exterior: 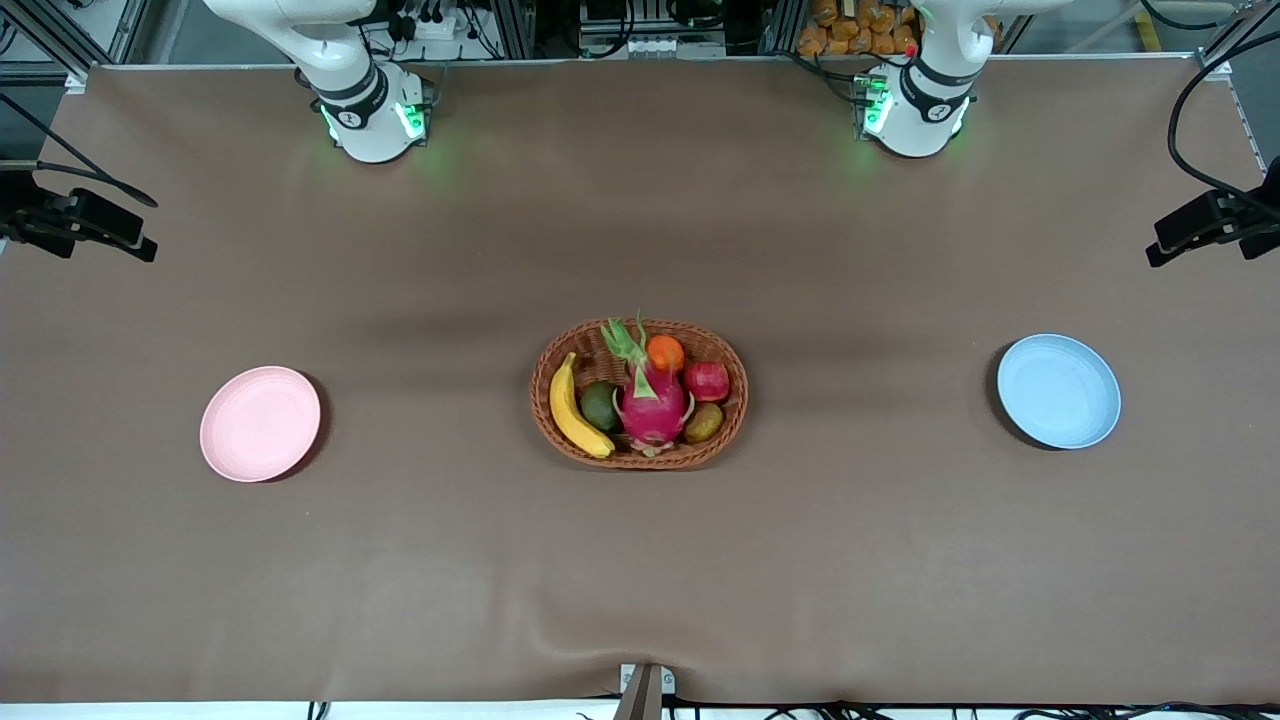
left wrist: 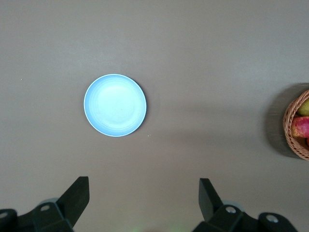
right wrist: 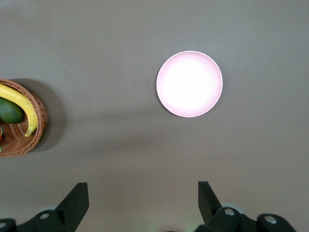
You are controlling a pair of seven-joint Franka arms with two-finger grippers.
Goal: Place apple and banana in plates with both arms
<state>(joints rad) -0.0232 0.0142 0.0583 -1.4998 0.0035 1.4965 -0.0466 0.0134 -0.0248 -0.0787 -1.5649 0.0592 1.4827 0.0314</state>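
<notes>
The red apple [exterior: 706,380] and the yellow banana [exterior: 572,408] lie in the oval woven basket [exterior: 565,335] at the table's middle. The pink plate [exterior: 260,423] sits toward the right arm's end, the blue plate [exterior: 1058,390] toward the left arm's end. Both are bare. My left gripper [left wrist: 144,193] is open and empty, high over the table, with the blue plate [left wrist: 115,105] and the apple [left wrist: 300,128] below. My right gripper [right wrist: 143,195] is open and empty, high up, over the pink plate [right wrist: 189,83] and the banana [right wrist: 21,105]. Both hands are at the side edges of the front view.
The basket also holds a pink dragon fruit [exterior: 653,403], a small orange fruit [exterior: 665,353], a dark green fruit [exterior: 600,405] and a brownish fruit [exterior: 704,422]. My grippers hang at both table ends. The brown cloth has a wrinkle near the front edge.
</notes>
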